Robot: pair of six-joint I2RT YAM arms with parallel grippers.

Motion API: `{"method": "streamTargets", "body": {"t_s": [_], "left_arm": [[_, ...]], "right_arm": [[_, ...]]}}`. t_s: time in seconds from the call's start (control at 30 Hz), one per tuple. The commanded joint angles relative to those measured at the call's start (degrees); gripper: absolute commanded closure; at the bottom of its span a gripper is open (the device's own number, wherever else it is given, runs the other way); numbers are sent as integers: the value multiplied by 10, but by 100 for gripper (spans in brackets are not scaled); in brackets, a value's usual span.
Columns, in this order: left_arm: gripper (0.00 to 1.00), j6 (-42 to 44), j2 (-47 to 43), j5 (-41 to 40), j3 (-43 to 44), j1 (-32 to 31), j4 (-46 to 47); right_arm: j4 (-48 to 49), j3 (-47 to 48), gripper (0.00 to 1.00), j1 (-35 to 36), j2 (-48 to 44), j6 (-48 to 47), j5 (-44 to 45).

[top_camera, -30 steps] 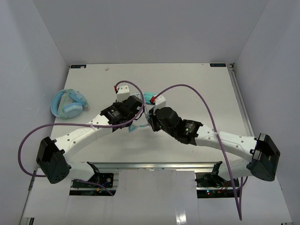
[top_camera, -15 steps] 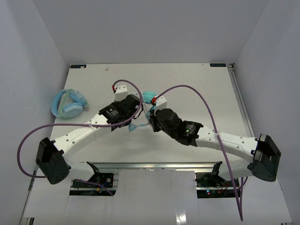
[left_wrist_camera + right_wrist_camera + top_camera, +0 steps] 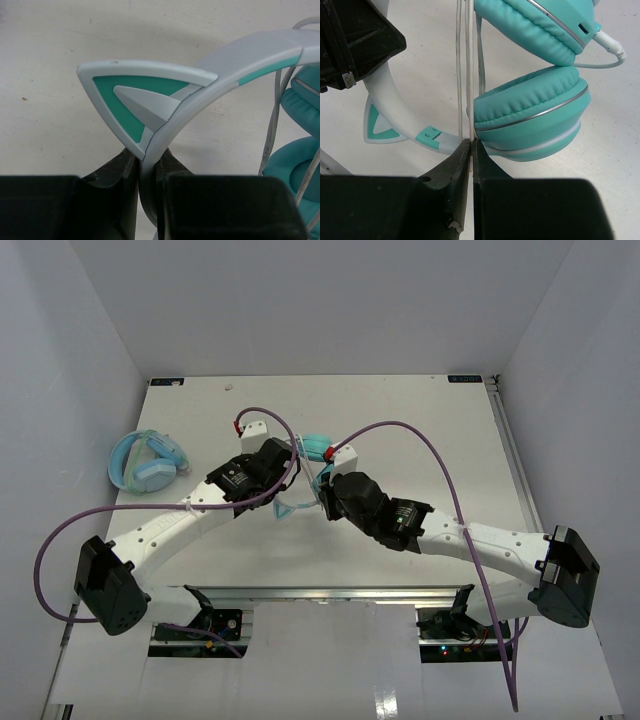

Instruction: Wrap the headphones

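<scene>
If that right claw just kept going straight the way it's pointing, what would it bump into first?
The right gripper is shut on the thin white cable, which runs on ahead of it. Pushing on, it would probably nudge the lower teal ear cup first, though depth is unclear.

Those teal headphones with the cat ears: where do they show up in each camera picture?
Top external: the headphones sit near the picture's centre.
Left wrist: their headband arches across the centre, ear cups at the right edge.
Right wrist: ear cups fill the upper right, headband at left.
Shared landmark: the pointed cat ear.
</scene>
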Motion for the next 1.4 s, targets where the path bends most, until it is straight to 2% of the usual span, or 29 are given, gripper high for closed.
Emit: {"method": "streamTargets", "body": {"t_s": [0.0,0.33,0.6,0.8,1.1,1.37], "left_arm": [[100,-13,-42,10,10,6,67],[100,6,-29,21,-7,6,86],[100,23,-24,20,-6,6,100],[100,37,-19,30,-10,6,122],[100,59,-4,49,-34,6,183],[100,59,28,54,-55,6,213]], "right_arm": [[-9,8,87,2,-1,-5,21],[-9,5,78,3,-5,3,42],[-45,-10,58,3,-37,2,33],[-59,-55,51,4,-86,4,27],[-71,-121,52,3,-201,13,31],[-70,-65,66,2,-207,-17,60]]}}
